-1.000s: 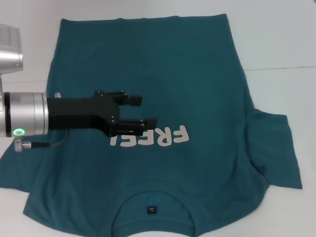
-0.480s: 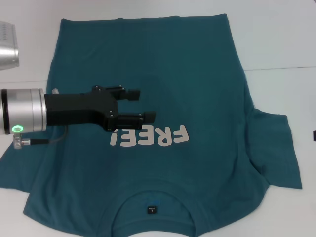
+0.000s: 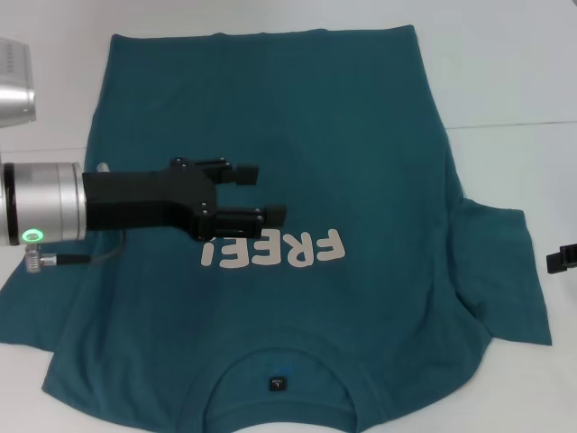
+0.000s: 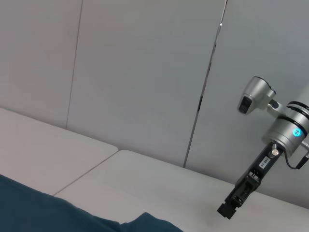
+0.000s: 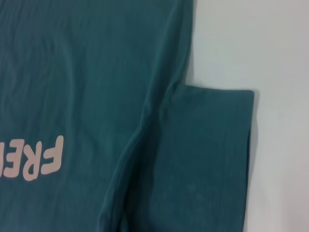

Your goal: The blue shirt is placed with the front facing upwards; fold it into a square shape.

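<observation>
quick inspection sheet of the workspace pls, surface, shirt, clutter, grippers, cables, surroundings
surface: white table, seam line across it
job's things: blue shirt spread flat, unfolded, FREE! print up, neck label nearest the robot
clutter: nothing seen
grippers: left gripper open, above the shirt's chest; right gripper only just in view at the table's right edge
cables: thin cable at the left wrist
surroundings: grey panelled wall

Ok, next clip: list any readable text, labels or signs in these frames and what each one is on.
"FREE!": whitish print on the front of the blue shirt, upside down in the head view; its first letters also show in the right wrist view.
Small black neck label: carries a mark, too small to read.
Sticker on the right arm: too small to read.
Nothing else legible.
</observation>
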Motion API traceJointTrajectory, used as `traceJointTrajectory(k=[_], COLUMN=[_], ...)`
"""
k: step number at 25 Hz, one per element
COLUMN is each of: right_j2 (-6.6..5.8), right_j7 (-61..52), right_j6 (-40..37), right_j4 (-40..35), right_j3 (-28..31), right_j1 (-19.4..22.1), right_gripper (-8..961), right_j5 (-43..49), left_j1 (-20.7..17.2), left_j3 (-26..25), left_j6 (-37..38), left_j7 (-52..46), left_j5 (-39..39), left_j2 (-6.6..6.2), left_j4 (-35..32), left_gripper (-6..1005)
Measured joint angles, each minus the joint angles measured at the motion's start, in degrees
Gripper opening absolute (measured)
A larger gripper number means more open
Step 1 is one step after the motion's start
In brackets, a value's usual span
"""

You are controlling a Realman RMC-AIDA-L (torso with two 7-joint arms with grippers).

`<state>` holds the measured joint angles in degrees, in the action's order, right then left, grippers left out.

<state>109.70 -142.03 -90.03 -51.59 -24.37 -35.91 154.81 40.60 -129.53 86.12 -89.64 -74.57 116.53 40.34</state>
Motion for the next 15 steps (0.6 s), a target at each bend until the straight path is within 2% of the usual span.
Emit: traceJointTrajectory(k=[15], right_j2=[0.31], right_j7=[-0.1], right_j6=[2.0], right_j4=[3.1], right_j3=[-2.6], right_j1=[-0.9], right_gripper=[924], right_j5=[-0.1], left_j1=[0.4], left_j3=[0.0], left_j6=[-0.1], left_j7=[-0.5], left_j5=[0.1], left_j2=[-0.07], left_j4=[0.0], left_gripper=[843])
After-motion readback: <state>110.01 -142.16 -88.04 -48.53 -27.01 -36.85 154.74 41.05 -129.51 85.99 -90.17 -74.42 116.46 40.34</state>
